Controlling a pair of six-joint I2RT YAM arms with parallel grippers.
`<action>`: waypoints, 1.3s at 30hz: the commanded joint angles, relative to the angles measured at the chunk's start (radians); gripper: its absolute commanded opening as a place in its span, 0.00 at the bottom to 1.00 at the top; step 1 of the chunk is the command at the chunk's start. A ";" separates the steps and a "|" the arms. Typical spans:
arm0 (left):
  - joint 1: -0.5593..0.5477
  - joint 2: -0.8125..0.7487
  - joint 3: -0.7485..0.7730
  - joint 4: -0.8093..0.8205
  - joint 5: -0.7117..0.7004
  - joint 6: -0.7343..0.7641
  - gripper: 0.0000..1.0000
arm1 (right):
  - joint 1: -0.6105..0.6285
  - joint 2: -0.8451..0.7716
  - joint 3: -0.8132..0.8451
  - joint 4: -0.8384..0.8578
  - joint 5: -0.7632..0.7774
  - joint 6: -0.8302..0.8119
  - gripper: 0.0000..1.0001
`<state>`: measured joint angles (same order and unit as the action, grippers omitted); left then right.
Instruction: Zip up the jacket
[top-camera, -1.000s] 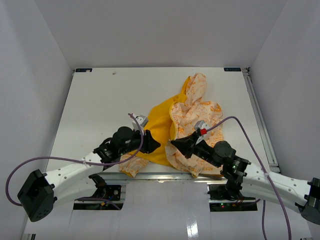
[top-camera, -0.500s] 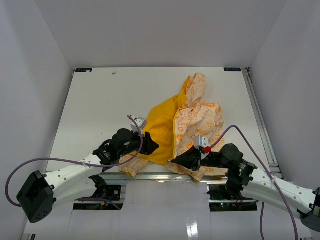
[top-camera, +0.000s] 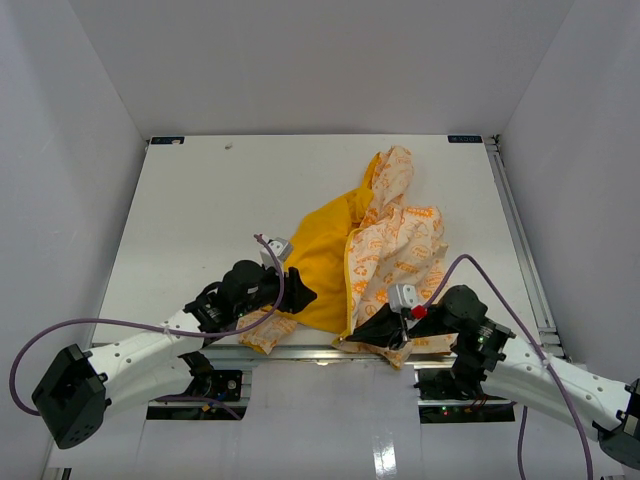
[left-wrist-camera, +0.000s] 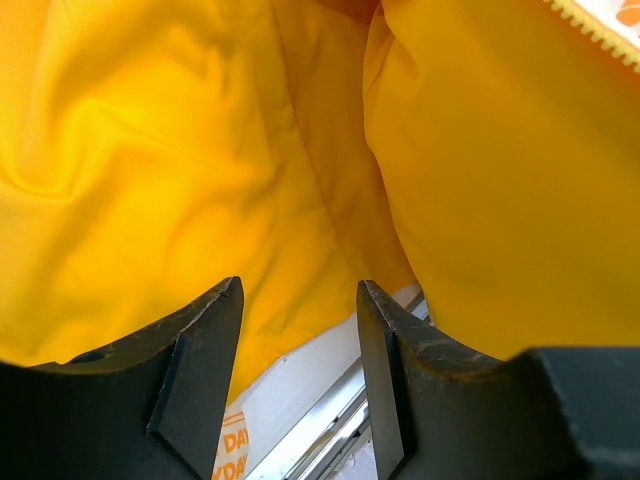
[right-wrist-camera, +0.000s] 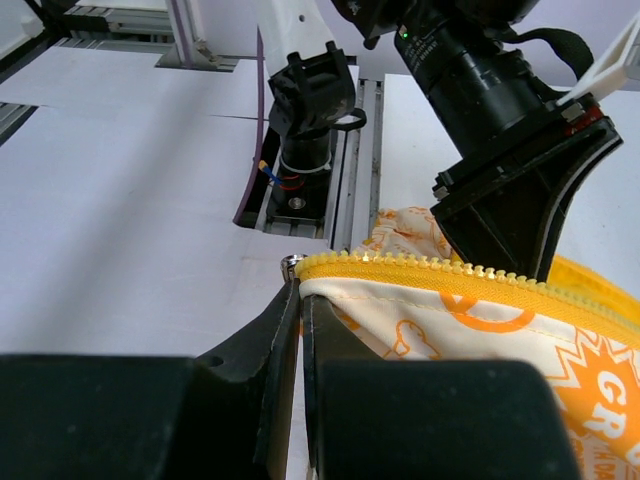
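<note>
Yellow zipper edge (right-wrist-camera: 450, 273) of jacket (top-camera: 400, 250) clamped in right end effector (right-wrist-camera: 300, 288); left end effector (left-wrist-camera: 300, 292) apart, lining (left-wrist-camera: 200, 150) blocking view.

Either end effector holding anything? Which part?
Right end effector pinches the soft cream-white, orange-printed jacket at the end of its yellow zipper edge. Left end effector is open, holding nothing.

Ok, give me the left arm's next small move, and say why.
Probably ease the left gripper forward onto the yellow lining ahead and close. It is open with nothing in it, while the right gripper is shut on the zipper edge at the near hem of the jacket; the other side likely needs a hold before the edges meet.
</note>
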<state>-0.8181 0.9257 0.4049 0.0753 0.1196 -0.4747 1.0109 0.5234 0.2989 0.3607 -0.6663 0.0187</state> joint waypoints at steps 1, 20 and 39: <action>-0.001 -0.009 0.001 0.002 0.009 0.013 0.60 | -0.005 -0.040 0.013 0.040 -0.084 -0.014 0.08; 0.024 0.097 0.074 -0.315 -0.546 -0.111 0.65 | -0.008 0.081 0.224 -0.415 0.552 0.206 0.08; 0.286 0.162 0.043 -0.265 -0.228 -0.152 0.64 | -0.006 -0.005 0.146 -0.387 0.525 0.204 0.08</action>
<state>-0.5416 1.0779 0.4718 -0.2658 -0.2981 -0.6363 1.0050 0.5274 0.4419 -0.0563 -0.1315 0.2142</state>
